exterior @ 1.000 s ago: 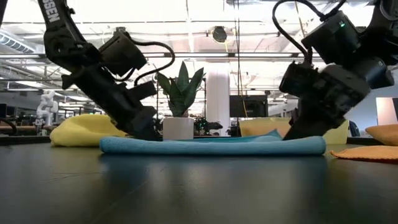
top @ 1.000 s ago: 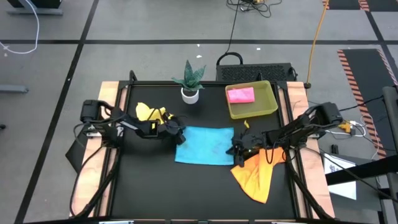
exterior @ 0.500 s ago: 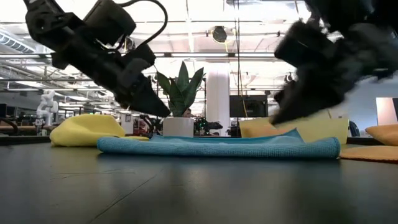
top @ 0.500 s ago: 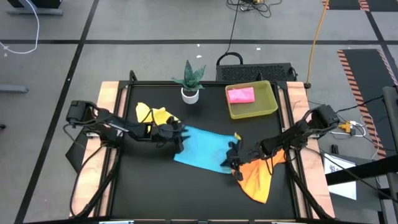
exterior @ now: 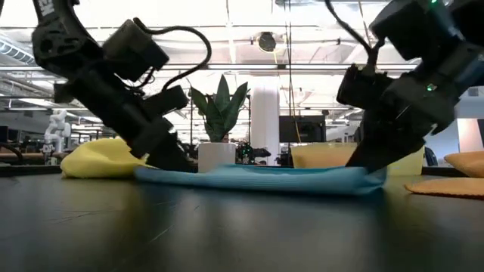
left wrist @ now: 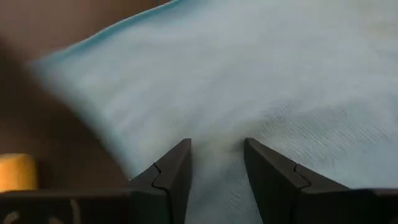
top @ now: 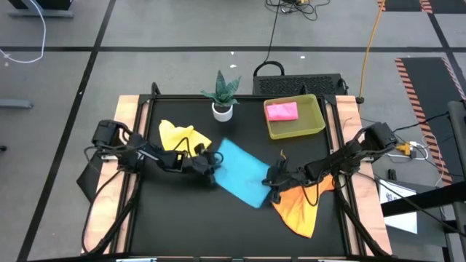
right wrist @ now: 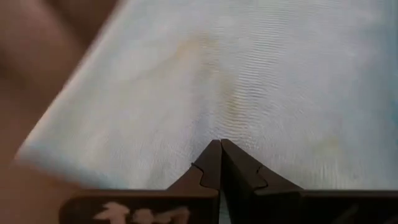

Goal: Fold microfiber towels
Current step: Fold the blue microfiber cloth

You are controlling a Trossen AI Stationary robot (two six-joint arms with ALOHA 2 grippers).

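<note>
The orange towel (exterior: 452, 186) is cut off by the low view's edge.

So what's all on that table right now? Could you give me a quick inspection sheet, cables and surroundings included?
Surface: black table, wooden side rails.
Job's things: light blue towel lies skewed mid-table; yellow towel bunched at left; orange towel at right; pink towel in the tray.
Clutter: yellow-green tray; potted plant at the far edge.
Grippers: left gripper at the blue towel's left corner, jaws parted over the cloth; right gripper shut, at its right edge.
Cables: orange cable and dark cable on the floor.
Surroundings: grey floor with taped lines; open hall behind.
</note>
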